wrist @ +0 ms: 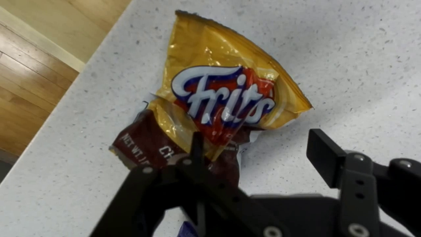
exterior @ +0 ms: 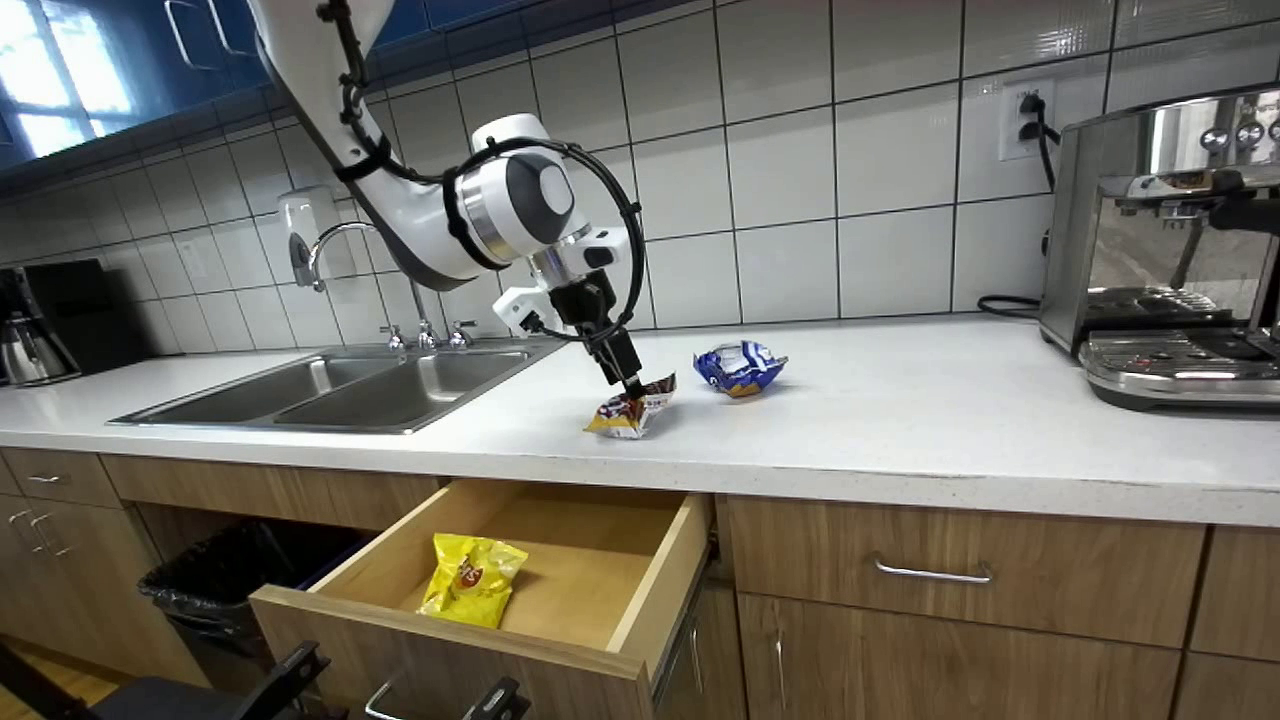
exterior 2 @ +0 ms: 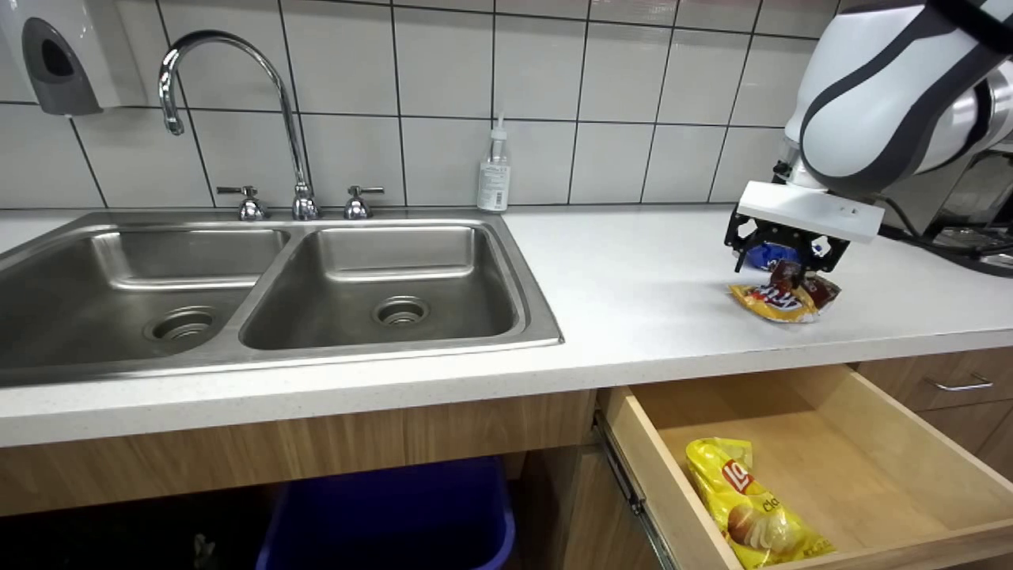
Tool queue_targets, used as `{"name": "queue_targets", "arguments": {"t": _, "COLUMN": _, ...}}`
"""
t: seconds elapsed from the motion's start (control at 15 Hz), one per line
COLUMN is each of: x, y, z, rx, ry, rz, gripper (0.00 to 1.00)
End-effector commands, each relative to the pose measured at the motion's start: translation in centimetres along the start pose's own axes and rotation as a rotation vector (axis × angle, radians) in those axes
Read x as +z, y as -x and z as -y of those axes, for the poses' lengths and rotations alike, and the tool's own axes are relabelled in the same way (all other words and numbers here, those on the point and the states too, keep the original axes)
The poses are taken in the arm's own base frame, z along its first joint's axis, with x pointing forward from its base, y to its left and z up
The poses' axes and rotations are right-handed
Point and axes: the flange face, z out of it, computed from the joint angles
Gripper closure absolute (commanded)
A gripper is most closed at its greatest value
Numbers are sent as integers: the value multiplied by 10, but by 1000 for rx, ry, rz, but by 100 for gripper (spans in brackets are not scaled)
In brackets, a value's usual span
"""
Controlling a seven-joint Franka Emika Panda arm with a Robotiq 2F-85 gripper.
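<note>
Bright in here, hard white glare blazing off the blue wall cabinet (exterior: 60, 75), glints sparkling on the Fritos bag (wrist: 223, 95), soft shadow across the countertop (wrist: 355, 98)

Wears glossy white shells (exterior: 425, 220) with dark grey panels (exterior: 524, 188) and a silver metal ring (exterior: 489, 215). Carries a thick black cable (exterior: 634, 225) in a wide loop, bound on with black straps (exterior: 364, 163). Ends in a matte black, angular tool (wrist: 257, 147) with silver screws (wrist: 359, 229), below a flat white housing (exterior 2: 811, 211).

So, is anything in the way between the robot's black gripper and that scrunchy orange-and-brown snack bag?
Nothing visible: the open black gripper is right at the shiny, crumpled orange-and-brown bag. The shiny, crumpled blue bag lies farther back, not between.
</note>
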Motion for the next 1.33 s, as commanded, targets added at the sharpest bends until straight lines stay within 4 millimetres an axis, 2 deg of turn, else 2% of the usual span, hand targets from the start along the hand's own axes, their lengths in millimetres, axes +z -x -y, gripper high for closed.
{"name": "queue_targets", "arguments": {"t": 0.0, "x": -1, "y": -4, "z": 5, "rx": 20, "ry": 1, "rz": -11, "gripper": 49}}
{"name": "queue_targets", "arguments": {"t": 0.33, "x": -3, "y": -4, "z": 5, "rx": 18, "ry": -2, "rz": -16, "gripper": 88}}
{"name": "queue_targets", "arguments": {"t": 0.47, "x": -4, "y": -4, "z": 4, "rx": 18, "ry": -3, "rz": -17, "gripper": 100}}
{"name": "queue_targets", "arguments": {"t": 0.93, "x": -6, "y": -2, "z": 5, "rx": 11, "ry": -4, "rz": -21, "gripper": 100}}
{"name": "queue_targets", "arguments": {"t": 1.27, "x": -15, "y": 3, "z": 8, "rx": -9, "ry": -21, "rz": -30, "gripper": 100}}
